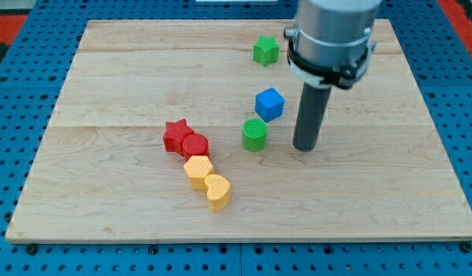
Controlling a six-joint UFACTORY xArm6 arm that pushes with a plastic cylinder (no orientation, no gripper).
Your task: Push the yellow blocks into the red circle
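A: Yellow heart (218, 192), item one, nearest the camera. Landmark for all entries: the red circle (195, 144). This heart lies below the circle and a little to the view's right, not touching it.

B: Item two?

A: Yellow block (198, 170), shape unclear, perhaps six-sided. Just under the circle, touching or nearly so, with the heart pressed against its lower right side. These two are the task's things; they form a short chain running down from the circle.

B: Reason for that arrangement?

A: Judgement only: a push on the heart from below would drive both yellows up against the circle, so the chain is handy.

B: Other stock?

A: Red star (175, 134), touching the circle on its upper left; it would brace the circle against a push from the lower right. Green cylinder (255, 135), to the circle's right, apart. Blue cube (270, 103), up and right of the circle. Green block (265, 50), far up and right. All on the worktop (105, 84).

B: Hand state?

A: No hand fitted; nothing opens or holds. My tip (305, 147) stands right of the circle, beyond the cylinder, touching no block and well apart from the yellows.

B: Why there?

A: Cannot tell. I judge it must travel round below the heart.
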